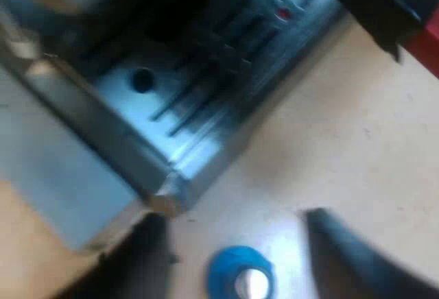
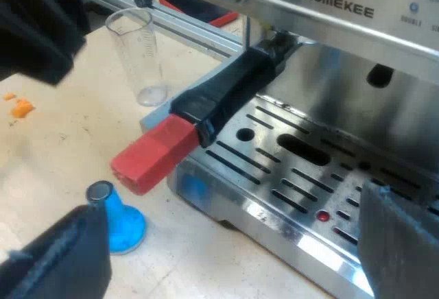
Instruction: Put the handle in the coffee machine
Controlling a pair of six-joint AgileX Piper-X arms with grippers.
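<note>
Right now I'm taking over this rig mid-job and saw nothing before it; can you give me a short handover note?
Left gripper: open, empty, above the blue tamper on the table, near a corner of the coffee machine.
Right gripper: open, empty, facing the machine's front.
Handle: seated in the machine's front, red end jutting out past the tray; neither gripper touches it.
Done: handle is in. Left: confirm it is locked tight, which I cannot tell.

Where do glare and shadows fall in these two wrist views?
Left wrist view: a bright glint on the corner of the drip tray and on the metal top of the blue tamper. Right wrist view: the tray's front edge shines and mirrors the tamper's blue; the handle carries a soft sheen.
</note>
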